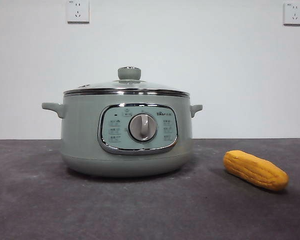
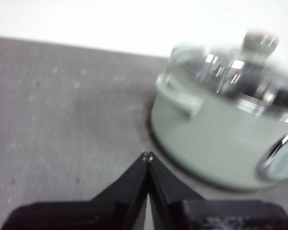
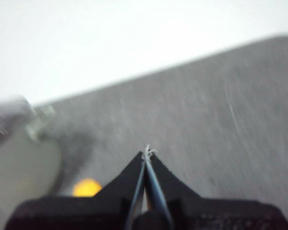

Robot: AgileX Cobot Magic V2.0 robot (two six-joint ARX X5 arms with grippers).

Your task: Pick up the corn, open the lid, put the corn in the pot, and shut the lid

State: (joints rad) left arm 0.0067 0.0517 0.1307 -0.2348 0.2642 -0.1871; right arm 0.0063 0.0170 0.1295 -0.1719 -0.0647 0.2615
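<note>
Corn (image 1: 255, 170) lies untouched near the tabletop's right edge, apart from the pot (image 1: 125, 135) (lid (image 1: 126, 86) on), so step one awaits: right gripper (image 3: 147, 152) and left gripper (image 2: 147, 155), both pressed together, must part.

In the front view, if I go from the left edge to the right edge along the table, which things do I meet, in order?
The pot with the lid on it → the corn, lying on the table apart from the pot. On the wall above: one socket at left, another socket at right.
</note>
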